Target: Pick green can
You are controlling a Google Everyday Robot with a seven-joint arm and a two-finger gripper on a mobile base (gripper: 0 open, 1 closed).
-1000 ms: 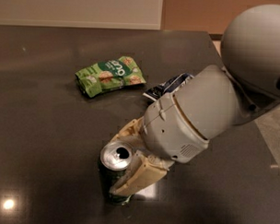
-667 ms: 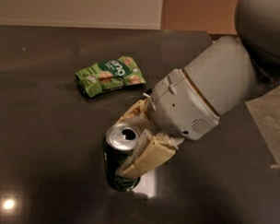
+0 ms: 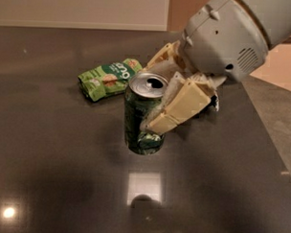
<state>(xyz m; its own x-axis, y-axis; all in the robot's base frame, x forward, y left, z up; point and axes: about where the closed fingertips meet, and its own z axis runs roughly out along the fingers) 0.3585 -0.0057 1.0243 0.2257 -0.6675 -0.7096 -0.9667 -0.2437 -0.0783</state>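
Observation:
The green can [image 3: 138, 119] is dark green and patterned, with a silver top and a dark drinking hole. It is upright and held above the dark table [image 3: 52, 172], near the middle of the camera view. My gripper [image 3: 158, 92] comes in from the upper right and is shut on the can. One cream finger [image 3: 179, 106] lies across the can's right side and the other finger [image 3: 159, 55] shows behind its top. A dark shadow lies on the table below the can.
A flat light-green crinkled snack bag [image 3: 108, 78] lies on the table behind and to the left of the can. The table's right edge [image 3: 267, 137] runs diagonally, with a lighter floor beyond. A wall rises at the back.
My gripper has lifted the can up off the table and carried it up and to the right. The snack bag has not moved.

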